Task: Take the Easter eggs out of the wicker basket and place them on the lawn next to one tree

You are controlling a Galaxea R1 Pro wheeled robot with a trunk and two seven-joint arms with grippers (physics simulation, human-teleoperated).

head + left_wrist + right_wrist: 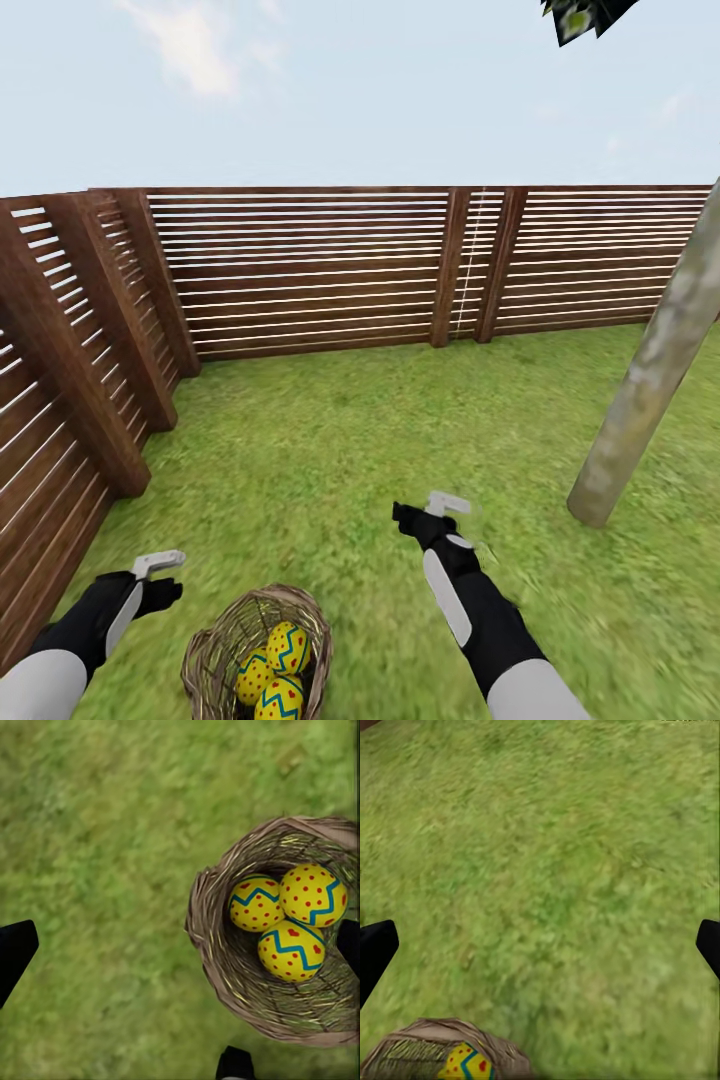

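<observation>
Three Easter eggs (276, 670) lie bunched together, touching, inside the wicker basket (215, 650), which sits on the lawn (330, 450) at the near edge of the head view between the two arms. Left pincer (158, 563) hovers just beside the basket with its fingers spread wide and empty, and the right pincer (440, 505) hangs over bare grass farther out, likewise spread with nothing in it. Beyond the right arm a pale tree (650, 385) trunk rises from the grass, with the slatted fence (320, 265) closing the garden behind.
</observation>
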